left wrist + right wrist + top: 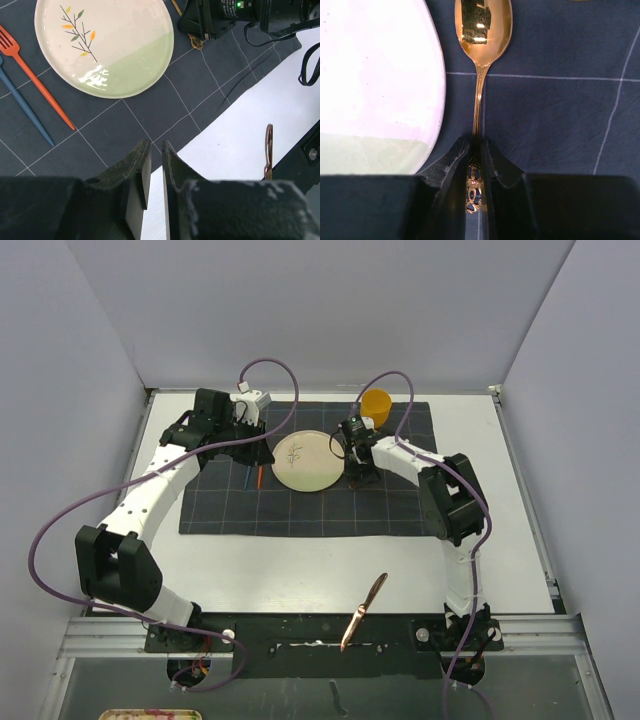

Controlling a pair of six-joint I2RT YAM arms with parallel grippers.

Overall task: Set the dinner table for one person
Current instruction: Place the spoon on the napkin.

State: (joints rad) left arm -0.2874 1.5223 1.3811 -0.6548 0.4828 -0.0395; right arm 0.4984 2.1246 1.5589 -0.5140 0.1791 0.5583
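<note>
Gold spoon (482, 30): 1, pinched in right jaws | left jaws nearly closed, empty | plate (306, 461): 1

Dark gridded cloth (400, 510) bearing cream-and-green sprigged plate (305, 462), orange fork (37, 83) and blue utensil (25, 101) left of it, gold spoon (482, 30) right, yellow cup (376, 402) beyond, copper-coloured utensil (364, 612) off the cloth

Two white-shelled arms with black joint housings are seen: the left arm (150, 490) at frame left, the right arm (400, 455) at frame right. A purple cable (268, 362) is looped along each. Scuffed matte-black fingers (137, 172) are carried by the left gripper (155, 147)
</note>
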